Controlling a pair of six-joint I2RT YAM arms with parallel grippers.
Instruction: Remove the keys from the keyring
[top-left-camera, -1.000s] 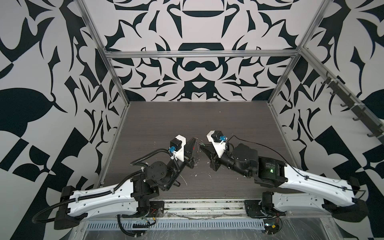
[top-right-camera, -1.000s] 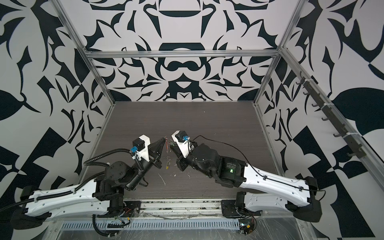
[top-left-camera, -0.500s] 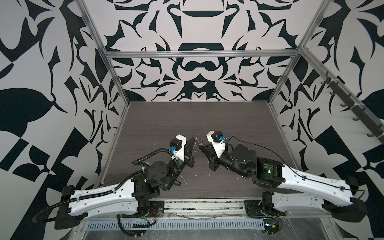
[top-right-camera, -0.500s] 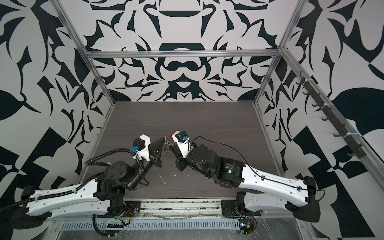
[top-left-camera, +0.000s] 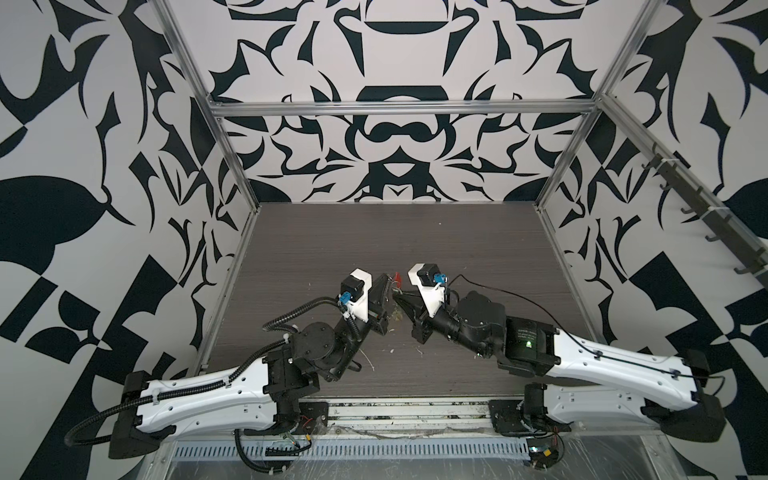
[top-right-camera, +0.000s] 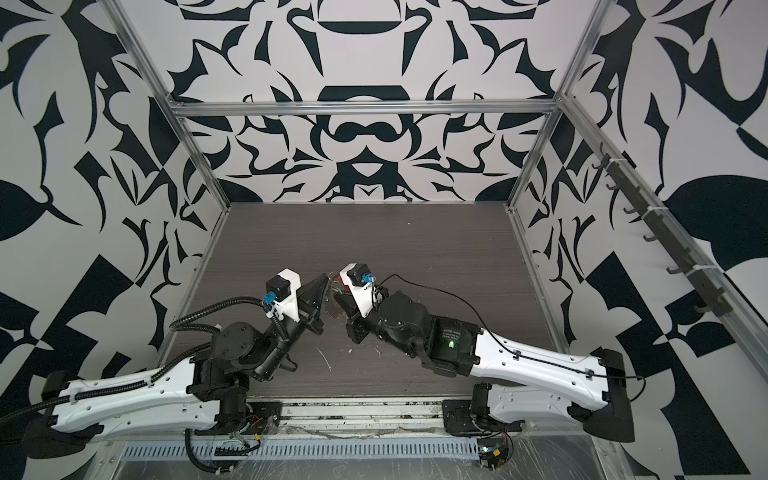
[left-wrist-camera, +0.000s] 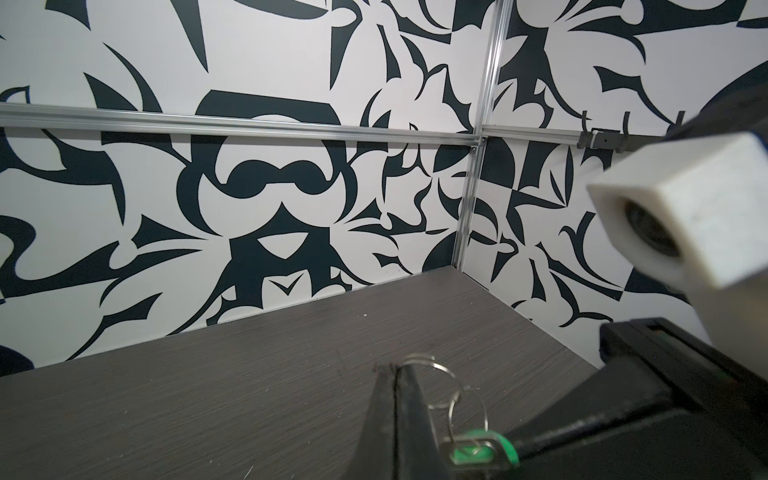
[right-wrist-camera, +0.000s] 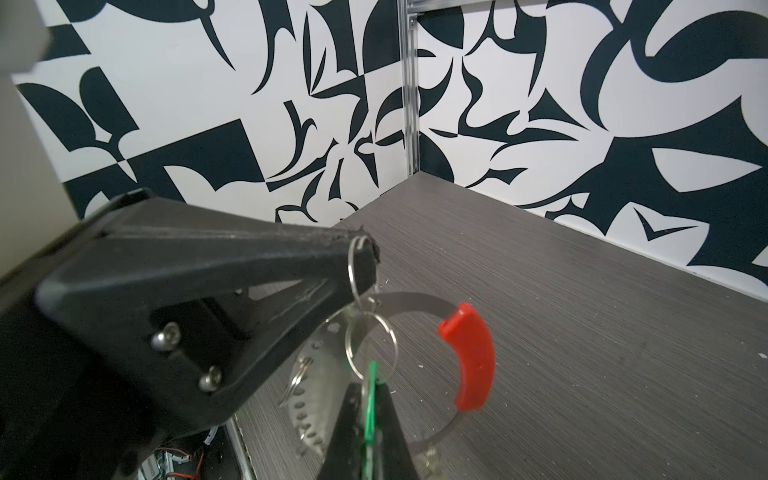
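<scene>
Keyring upright, hoop roughly vertical

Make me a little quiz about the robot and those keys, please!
1. True or false: the left end effector is wide open and holds nothing.
2. What colour is the curved plastic sleeve on the large thin grey wire keyring? A blue, B red, C purple.
3. Fill the gap: the right end effector is shut on the small silver metal key with the ____ plastic tag.
Key: 1 false, it is shut on a small silver split ring; 2 B; 3 green.
</scene>
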